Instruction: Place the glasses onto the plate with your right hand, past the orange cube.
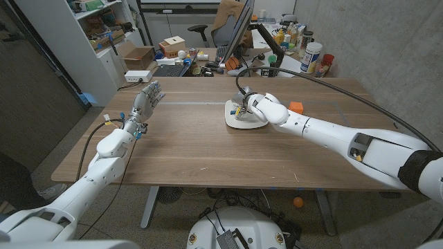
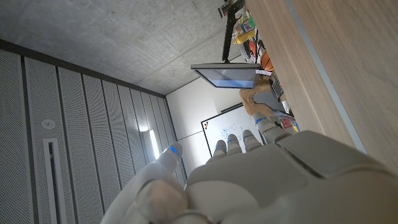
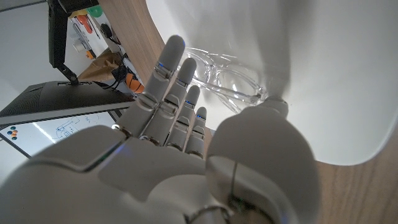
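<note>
Right hand (image 1: 257, 105) over the plate (image 1: 235, 123), fingers (image 3: 169, 68) loosely spread, touching the glasses (image 3: 229, 84) on the plate just ahead of them; grip unclear. Orange cube (image 1: 296, 107) just beside the wrist. Left hand (image 1: 147, 100) raised, fingers apart, holding nothing.

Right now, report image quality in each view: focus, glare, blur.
Head view: even light, sharp; the glasses too small to make out. Right wrist view: right hand soft up close, glasses clear against a bright white plate. Left wrist view: left hand blurred, background sharper.
</note>
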Controlling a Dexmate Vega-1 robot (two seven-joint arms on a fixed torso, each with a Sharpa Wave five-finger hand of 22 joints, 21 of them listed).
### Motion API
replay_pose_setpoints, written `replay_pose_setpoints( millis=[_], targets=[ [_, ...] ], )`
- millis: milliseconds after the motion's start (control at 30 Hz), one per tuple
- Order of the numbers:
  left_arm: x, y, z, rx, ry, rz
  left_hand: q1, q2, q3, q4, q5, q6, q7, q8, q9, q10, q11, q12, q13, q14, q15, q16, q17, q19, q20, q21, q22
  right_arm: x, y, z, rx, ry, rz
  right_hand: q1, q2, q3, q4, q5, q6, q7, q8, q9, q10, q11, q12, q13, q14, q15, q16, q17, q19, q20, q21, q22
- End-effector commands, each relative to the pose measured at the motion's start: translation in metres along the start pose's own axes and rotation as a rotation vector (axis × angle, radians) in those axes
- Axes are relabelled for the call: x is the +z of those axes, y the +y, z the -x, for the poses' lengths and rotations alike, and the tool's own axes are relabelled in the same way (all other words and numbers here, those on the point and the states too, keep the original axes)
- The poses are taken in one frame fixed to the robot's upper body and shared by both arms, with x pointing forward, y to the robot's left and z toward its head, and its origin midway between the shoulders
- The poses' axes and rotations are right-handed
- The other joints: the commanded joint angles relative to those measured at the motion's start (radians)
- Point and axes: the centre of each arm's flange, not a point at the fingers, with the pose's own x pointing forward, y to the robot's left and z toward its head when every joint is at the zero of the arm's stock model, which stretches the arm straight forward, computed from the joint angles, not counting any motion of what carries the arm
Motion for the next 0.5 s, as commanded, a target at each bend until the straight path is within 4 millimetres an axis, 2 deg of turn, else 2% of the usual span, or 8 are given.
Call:
replay_pose_setpoints(
  millis=[33, 333, 400, 500],
  targets=[
    [0.001, -0.003, -0.005, -0.009, -0.005, 0.0, 0.006, 0.11, -0.003, -0.001, 0.006, -0.001, 0.002, 0.003, 0.005, -0.024, 0.006, 0.008, 0.003, -0.023, 0.004, 0.0, 0.003, 0.003, 0.012, 0.006, 0.002, -0.007, -0.001, 0.004, -0.009, 0.017, -0.01, -0.004, 0.003, -0.013, 0.001, 0.001, -0.007, 0.004, 0.002, -0.001, -0.016, 0.005, -0.02, -0.009, -0.026, -0.07, -0.008, -0.01, 0.004, 0.014, -0.009, 0.002],
    [0.001, -0.004, -0.004, -0.007, -0.004, 0.002, 0.006, 0.11, -0.003, -0.001, 0.006, -0.001, 0.001, 0.003, 0.005, -0.024, 0.006, 0.008, 0.003, -0.022, 0.005, 0.0, 0.003, 0.002, 0.013, 0.006, 0.002, -0.014, -0.006, 0.007, -0.02, 0.025, -0.024, -0.034, -0.011, -0.023, 0.008, -0.008, -0.016, 0.008, 0.002, -0.003, -0.027, 0.013, -0.05, -0.031, -0.082, -0.057, -0.02, -0.033, -0.009, 0.038, -0.034, 0.001],
    [0.001, -0.004, -0.004, -0.007, -0.005, 0.002, 0.006, 0.11, -0.003, -0.001, 0.006, -0.001, 0.001, 0.003, 0.005, -0.024, 0.007, 0.008, 0.003, -0.023, 0.004, 0.0, 0.003, 0.002, 0.013, 0.006, 0.002, -0.016, -0.009, 0.008, -0.028, 0.029, -0.028, -0.052, -0.013, -0.024, 0.012, -0.014, -0.018, 0.008, 0.004, -0.003, -0.026, 0.015, -0.066, -0.044, -0.11, -0.051, -0.021, -0.047, -0.036, 0.065, -0.058, -0.001],
    [0.001, -0.004, -0.004, -0.006, -0.006, 0.001, 0.006, 0.11, -0.003, -0.001, 0.006, -0.001, 0.001, 0.003, 0.005, -0.024, 0.006, 0.008, 0.003, -0.022, 0.004, 0.0, 0.003, 0.002, 0.013, 0.006, 0.002, -0.017, -0.011, 0.008, -0.033, 0.03, -0.032, -0.062, -0.011, -0.022, 0.013, -0.018, -0.018, 0.009, 0.005, -0.003, -0.027, 0.015, -0.076, -0.052, -0.128, -0.042, -0.021, -0.056, -0.046, 0.085, -0.071, -0.001]
  ],
)
